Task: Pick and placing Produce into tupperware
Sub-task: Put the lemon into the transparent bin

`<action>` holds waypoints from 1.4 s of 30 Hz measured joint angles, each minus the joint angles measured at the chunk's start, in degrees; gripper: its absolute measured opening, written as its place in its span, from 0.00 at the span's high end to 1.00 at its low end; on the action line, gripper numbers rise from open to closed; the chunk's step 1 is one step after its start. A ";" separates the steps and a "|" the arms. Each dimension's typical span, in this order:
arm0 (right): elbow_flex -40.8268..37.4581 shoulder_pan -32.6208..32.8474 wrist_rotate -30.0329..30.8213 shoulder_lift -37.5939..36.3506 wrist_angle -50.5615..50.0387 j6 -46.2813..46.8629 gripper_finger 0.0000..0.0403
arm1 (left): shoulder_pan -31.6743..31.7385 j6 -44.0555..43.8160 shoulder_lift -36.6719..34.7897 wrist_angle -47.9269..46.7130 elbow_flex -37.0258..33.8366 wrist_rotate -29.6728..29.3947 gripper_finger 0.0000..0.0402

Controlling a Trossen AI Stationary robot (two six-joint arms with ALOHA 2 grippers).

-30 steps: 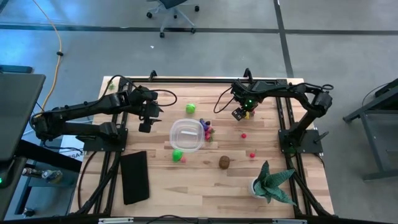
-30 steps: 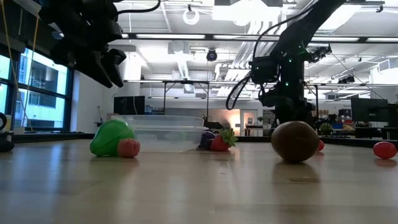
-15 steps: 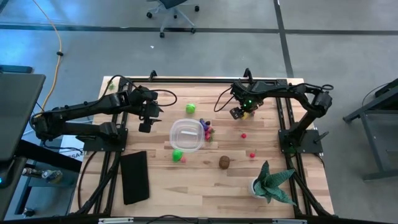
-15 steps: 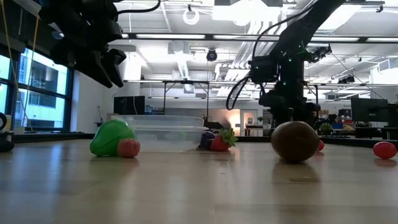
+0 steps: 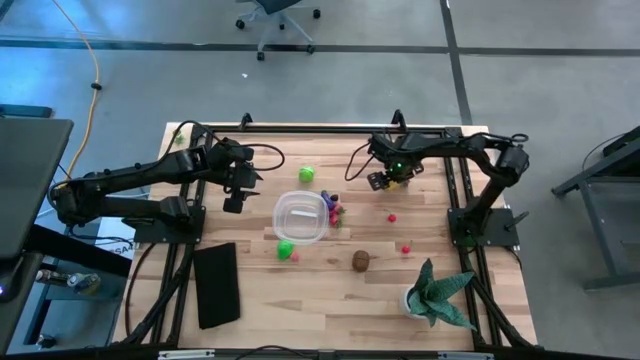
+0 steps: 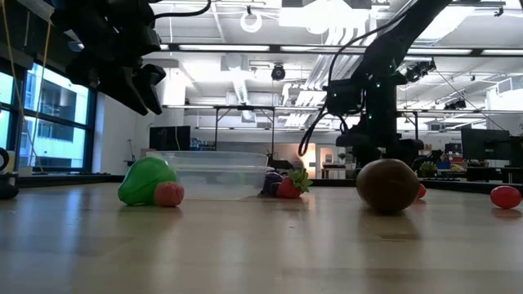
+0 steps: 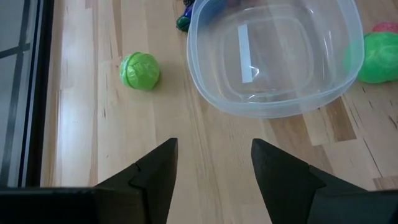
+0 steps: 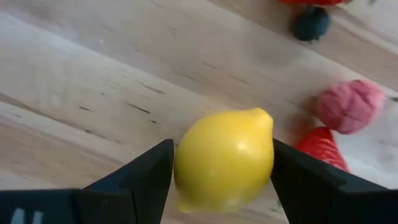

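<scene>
A yellow lemon (image 8: pixel 224 158) is between the open jaws of the right gripper (image 5: pixel 385 180), upper right of the tupperware (image 5: pixel 300 217). The left gripper (image 7: pixel 213 171), jaws apart, is held left of it.

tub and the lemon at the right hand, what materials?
Tub: clear thin plastic, glossy by the look; the wood grain shows through it and the rim glints. Lemon, between the right hand's open fingers: smooth matte yellow skin, even in colour, probably moulded plastic or foam.

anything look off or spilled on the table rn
Nothing stands out. The tupperware sits upright and empty, with produce scattered loose around it on the table. The right end effector has a yellow lemon between its open fingers; the left end effector hovers open near the tub.
</scene>
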 joint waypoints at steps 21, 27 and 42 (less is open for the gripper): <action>0.07 0.17 0.46 2.23 1.85 -0.46 0.49 | -0.01 0.01 0.00 0.02 0.00 0.00 0.52; 0.07 0.17 0.61 2.27 1.92 -1.46 0.50 | -0.01 0.01 0.00 0.02 0.00 0.00 0.52; -0.04 2.60 -7.57 -9.41 10.95 -9.96 0.50 | 0.00 0.01 0.00 0.00 0.00 0.00 0.52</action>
